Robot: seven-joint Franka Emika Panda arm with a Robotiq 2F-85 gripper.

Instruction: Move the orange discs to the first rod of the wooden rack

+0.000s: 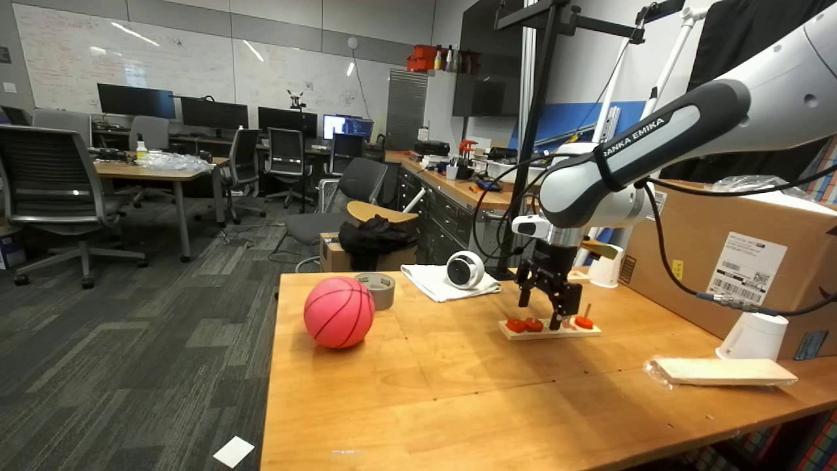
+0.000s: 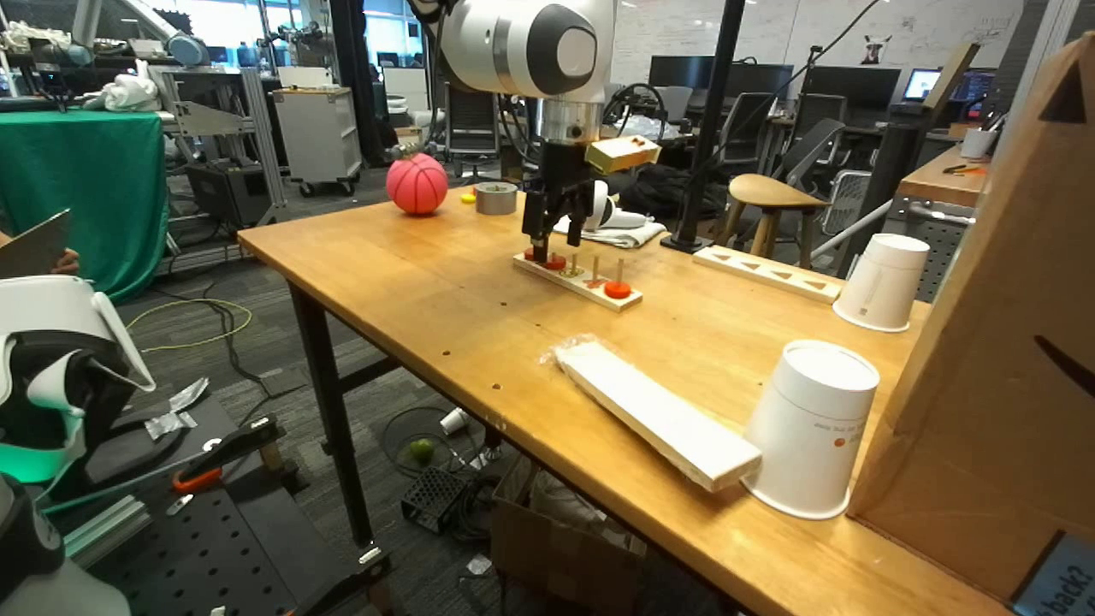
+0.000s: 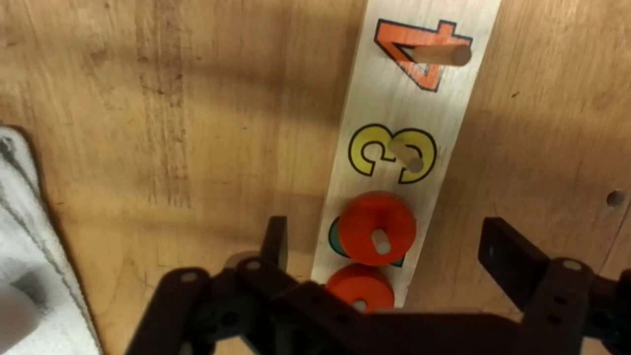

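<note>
The wooden rack (image 3: 394, 108) is a pale strip with upright pegs and painted numbers; it also shows in both exterior views (image 1: 549, 334) (image 2: 566, 279). In the wrist view an orange disc (image 3: 365, 212) sits on the peg over the green number, and another orange disc (image 3: 357, 283) sits on the peg below it, partly hidden by the gripper. A third orange disc (image 2: 617, 290) is on the peg at the opposite end, outside the wrist view. My gripper (image 3: 384, 241) is open and empty, its fingers apart on either side of the rack. The pegs at 3 and 4 are bare.
A pinkish-red ball (image 1: 339, 313) and a tape roll (image 1: 382, 291) stand beyond the rack. A white cloth (image 1: 444, 288) bears a round white camera (image 1: 465, 269). A wrapped pale board (image 2: 654, 411), white cups (image 2: 813, 428) (image 2: 881, 282) and a cardboard box (image 1: 686, 242) stand on the table.
</note>
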